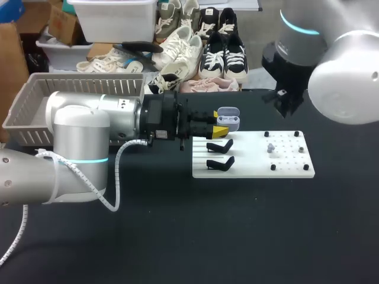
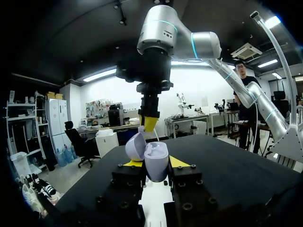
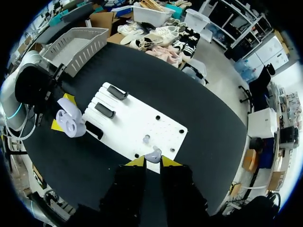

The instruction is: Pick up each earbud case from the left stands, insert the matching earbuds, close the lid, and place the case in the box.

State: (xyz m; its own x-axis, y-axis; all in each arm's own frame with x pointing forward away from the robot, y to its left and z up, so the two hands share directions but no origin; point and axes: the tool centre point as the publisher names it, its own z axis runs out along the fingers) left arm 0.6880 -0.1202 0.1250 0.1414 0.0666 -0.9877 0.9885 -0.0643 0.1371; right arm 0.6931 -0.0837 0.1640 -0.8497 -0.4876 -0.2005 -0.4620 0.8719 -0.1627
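**Earbud Poised for Its Case as Two Arms Work the Table**

The left gripper (image 2: 154, 162) clamps the open earbud case (image 2: 150, 156) from both sides, lid tipped back, just beside the black stands (image 1: 219, 145) on the white board (image 1: 284, 168). The right gripper (image 3: 153, 161) pinches one earbud (image 3: 152, 155) between its yellow tips, over the board's end away from the stands and well apart from the case. A second earbud (image 3: 147, 138) rests on the board. Seating the bud cleanly likely calls for squaring it over its matching well and lowering slowly against a steady case; a tilted approach could knock the lid or jam. The grey basket (image 1: 35, 100) sits at the left.
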